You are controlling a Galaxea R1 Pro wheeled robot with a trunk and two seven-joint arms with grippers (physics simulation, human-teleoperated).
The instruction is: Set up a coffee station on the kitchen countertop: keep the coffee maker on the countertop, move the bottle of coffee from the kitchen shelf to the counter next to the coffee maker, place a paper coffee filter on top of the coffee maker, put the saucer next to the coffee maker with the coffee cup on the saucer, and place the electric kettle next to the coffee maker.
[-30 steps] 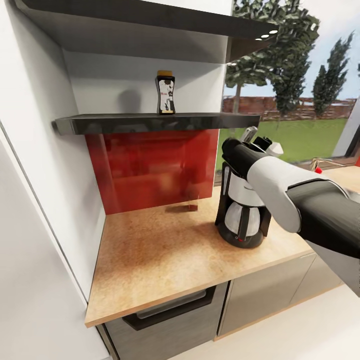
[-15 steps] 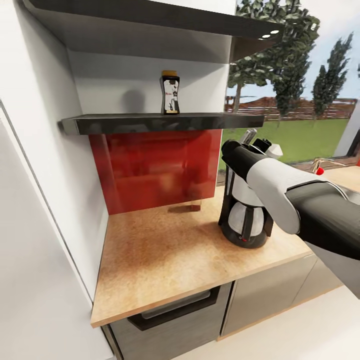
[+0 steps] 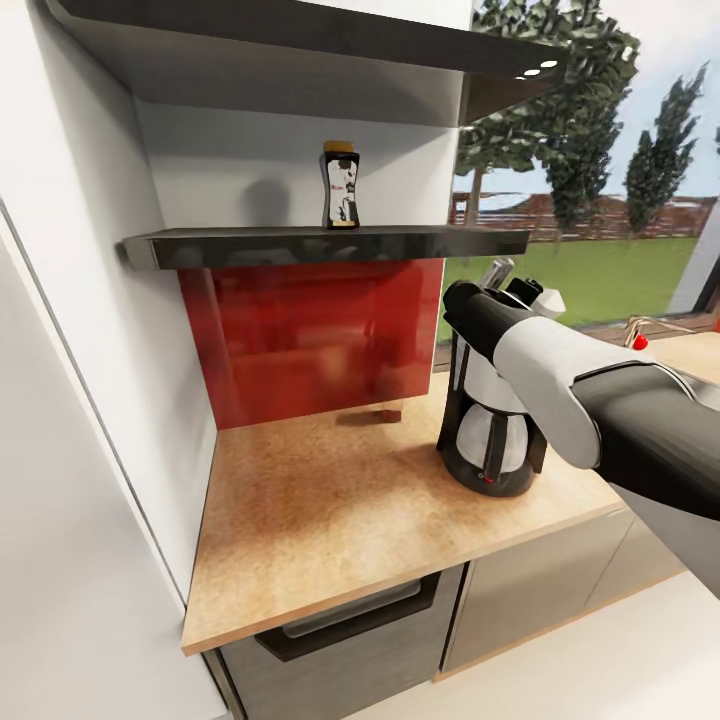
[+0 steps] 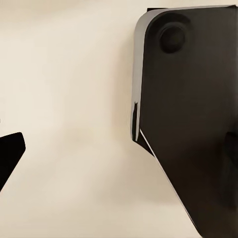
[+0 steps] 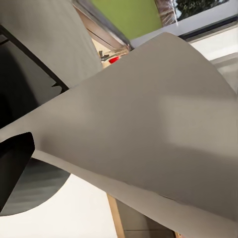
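The bottle of coffee (image 3: 340, 186) stands on the kitchen shelf (image 3: 330, 245); the right hand (image 3: 512, 282) hovers in front of the coffee maker (image 3: 490, 430) on the worktop (image 3: 330, 510); its grip I cannot tell.

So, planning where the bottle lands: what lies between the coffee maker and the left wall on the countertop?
Head view: bare countertop from the coffee maker to the wall, except a small dark object by the red backsplash.

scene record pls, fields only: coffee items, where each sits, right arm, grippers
bottle of coffee: upright on the kitchen shelf, not yet moved
coffee maker: on the kitchen countertop, right side, carafe in place
backsplash: red glossy panel under the shelf
right arm: reaches across in front of the coffee maker's upper part
right gripper: open or shut cannot be told
left gripper: open
window: trees and lawn outside
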